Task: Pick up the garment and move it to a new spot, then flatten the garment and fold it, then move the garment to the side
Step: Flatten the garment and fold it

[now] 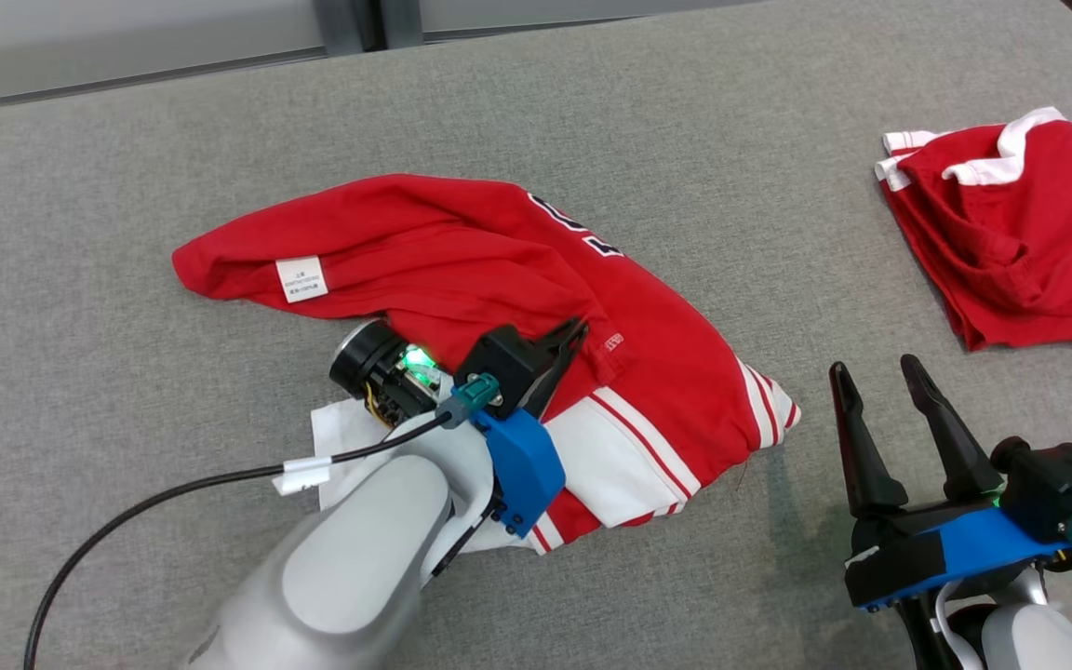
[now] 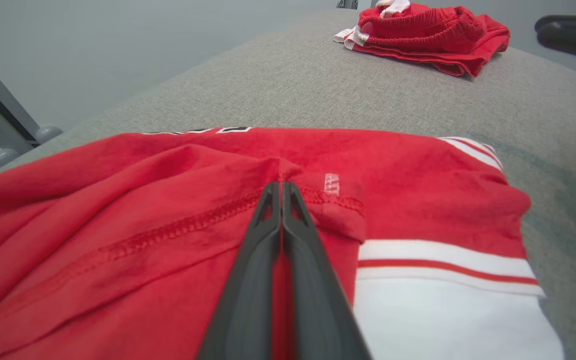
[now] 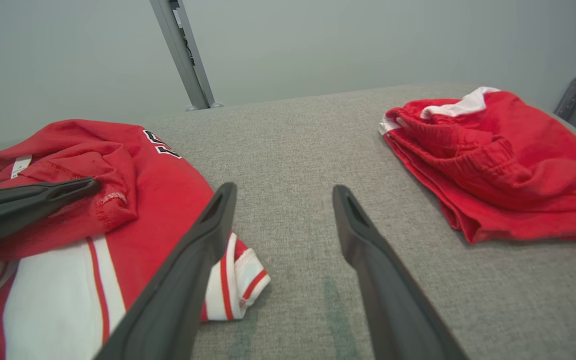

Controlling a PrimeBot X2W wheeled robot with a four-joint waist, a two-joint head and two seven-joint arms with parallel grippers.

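Risks from here, my read: the left hand (image 1: 566, 342) had only a thin pucker of hem at the very tips, so a lift could pull it free. The garment (image 1: 462, 251) lay bunched in several layers mid-surface (image 1: 127, 167). A one-layer pinch would likely haul it up lopsided with the lower layers trailing, making it harder to flatten afterwards. The white striped part sat under the left wrist, so it could catch on the wrist or the cable (image 1: 173, 489) on the way up. The shorts (image 1: 1011, 223) lay at the far right, well apart from the garment. A drop spot too far that way would pile the two together.

Left hand: fingers (image 2: 248, 280) were pressed together with no gap at the tips, lying low on the red cloth just beside a small woven tag (image 2: 332, 183). The cloth gathered right at the tips, which looked like a pinch on a fold of the hem. How much cloth sat between them I couldn't tell.

Right hand (image 1: 874, 368): fingers were spread wide and held nothing. It was over bare surface near the garment's striped cuff (image 1: 773, 405), not touching it.
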